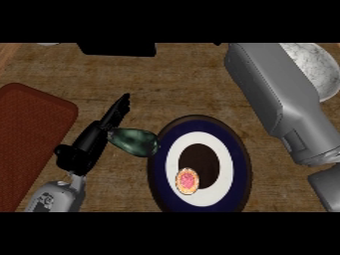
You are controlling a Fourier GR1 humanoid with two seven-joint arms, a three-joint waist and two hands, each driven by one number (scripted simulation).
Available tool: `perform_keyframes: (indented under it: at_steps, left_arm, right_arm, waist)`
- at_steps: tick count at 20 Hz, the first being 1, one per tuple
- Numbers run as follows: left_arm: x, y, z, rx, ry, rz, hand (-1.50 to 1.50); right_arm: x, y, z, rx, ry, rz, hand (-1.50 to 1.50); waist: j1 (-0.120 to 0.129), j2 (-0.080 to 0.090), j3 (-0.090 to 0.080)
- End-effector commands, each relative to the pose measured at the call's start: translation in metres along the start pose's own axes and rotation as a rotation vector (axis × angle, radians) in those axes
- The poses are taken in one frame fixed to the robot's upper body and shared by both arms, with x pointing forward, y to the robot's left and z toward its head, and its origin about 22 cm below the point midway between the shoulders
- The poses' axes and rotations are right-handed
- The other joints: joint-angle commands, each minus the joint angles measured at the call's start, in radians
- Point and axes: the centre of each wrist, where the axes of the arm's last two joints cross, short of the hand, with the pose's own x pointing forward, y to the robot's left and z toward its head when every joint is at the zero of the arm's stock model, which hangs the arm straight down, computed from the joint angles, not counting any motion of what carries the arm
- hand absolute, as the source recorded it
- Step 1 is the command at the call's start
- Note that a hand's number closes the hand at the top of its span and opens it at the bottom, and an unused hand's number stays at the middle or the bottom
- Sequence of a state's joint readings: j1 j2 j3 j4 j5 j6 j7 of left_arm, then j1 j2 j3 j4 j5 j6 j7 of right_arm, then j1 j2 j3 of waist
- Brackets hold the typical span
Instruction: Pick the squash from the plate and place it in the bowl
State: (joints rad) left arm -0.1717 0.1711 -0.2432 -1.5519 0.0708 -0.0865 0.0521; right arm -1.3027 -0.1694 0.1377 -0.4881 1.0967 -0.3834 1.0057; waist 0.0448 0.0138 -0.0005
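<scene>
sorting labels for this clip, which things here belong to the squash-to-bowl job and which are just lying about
Job:
- squash, off the plate, beside the left hand
- plate, dark blue rim
- bowl, marbled, upper right, mostly behind the right forearm

Lying about:
- red mat at the left
- small pink-and-orange round thing on the plate
- black object at the top edge

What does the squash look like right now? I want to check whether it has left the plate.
The squash is dark green with paler mottling, smooth-skinned, oval and narrowing toward one end. It lies tilted beside the left hand, whose black fingers rest against its left side. It sits just off the plate's left rim, overlapping the edge slightly; whether it touches the counter cannot be told. It is not in the bowl.
</scene>
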Motion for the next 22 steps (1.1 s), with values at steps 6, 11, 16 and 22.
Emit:
perform_keyframes:
  at_steps: [6, 11, 16, 22]
  left_arm:
    - [0.004, -0.008, 0.003, 0.009, -0.009, 0.006, 0.00]
    - [0.003, 0.001, 0.002, 0.001, 0.007, 0.012, 0.00]
    - [0.001, 0.012, 0.012, 0.009, 0.003, -0.006, 0.00]
    - [-0.005, -0.009, 0.002, 0.010, 0.008, 0.017, 0.00]
  right_arm:
    - [-0.053, 0.005, -0.053, -0.098, 0.176, 0.074, 1.50]
    - [-0.090, 0.018, -0.068, -0.239, 0.171, 0.157, 1.50]
    - [-0.134, 0.010, -0.096, -0.185, 0.232, 0.215, 1.50]
    - [-0.164, 0.031, -0.094, 0.160, 0.400, 0.032, 1.50]
  waist:
    - [-0.009, -0.001, 0.000]
    - [-0.011, 0.000, 0.001]
    - [0.001, 0.003, 0.001]
    - [-0.013, 0.008, 0.003]
